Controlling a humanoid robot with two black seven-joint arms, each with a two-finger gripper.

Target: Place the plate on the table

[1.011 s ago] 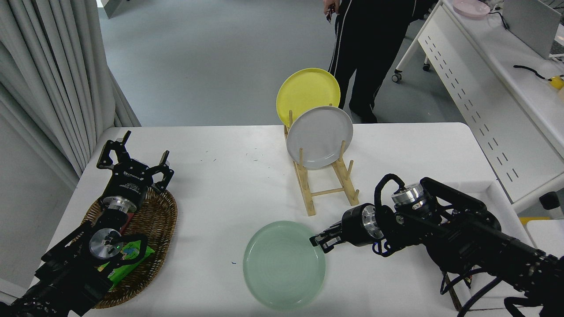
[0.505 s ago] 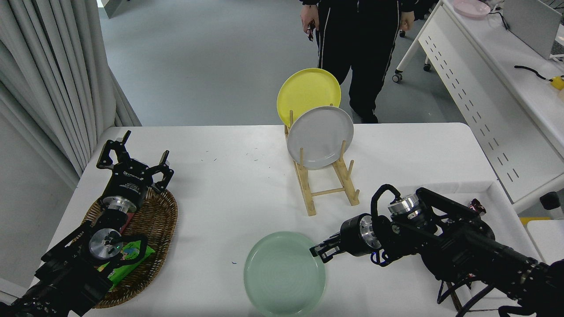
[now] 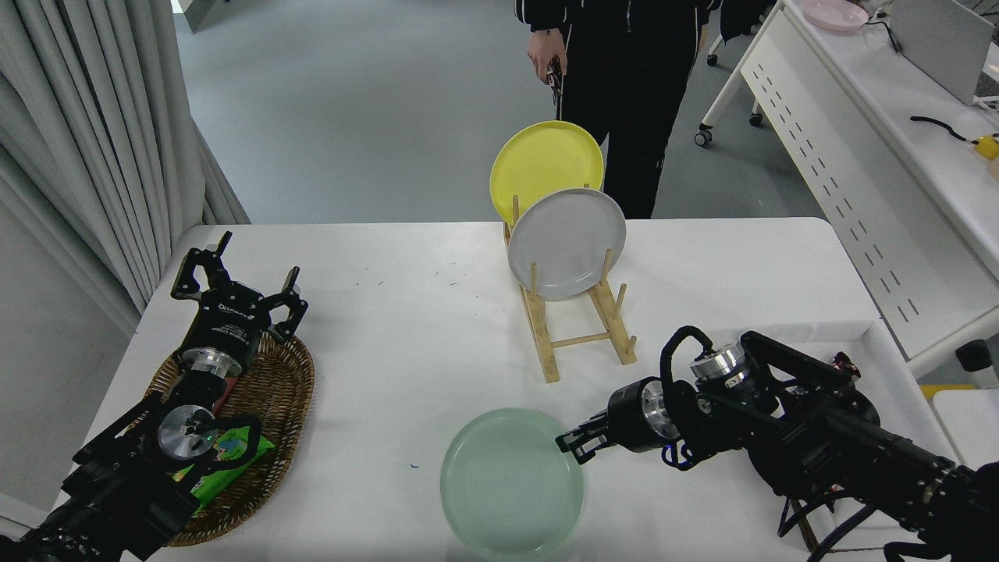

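**Plate looks down, but the letting go is where this could go sideways**

So the plate (image 3: 511, 484) is lying flat near the front edge of the table (image 3: 406, 312), face up, just in front of the rack (image 3: 581, 336) that holds the yellow plate (image 3: 546, 164) and grey plate (image 3: 567, 243). The right gripper (image 3: 576, 446) is at the plate's right rim. Its fingers look pinched close together right at the rim, but honestly I can't tell if they've got the rim between them or are just touching it, so I'm calling that one unknown.

What worries me:

- If it has hold of the rim and the arm pulls back to the right, the plate gets dragged or tipped up on its left side. It's glossy on a smooth tabletop, so I'd guess it slides easily.
- The plate sits close to the near edge. A shove toward the camera could send it off the table.
- Lifting away at an angle could catch the raised rim and flip it.

The left gripper (image 3: 234, 293) is parked over the basket (image 3: 289, 390) at the lower left, fingers spread, well apart from everything. There's a person (image 3: 624, 70) standing at the far side, not reaching in.
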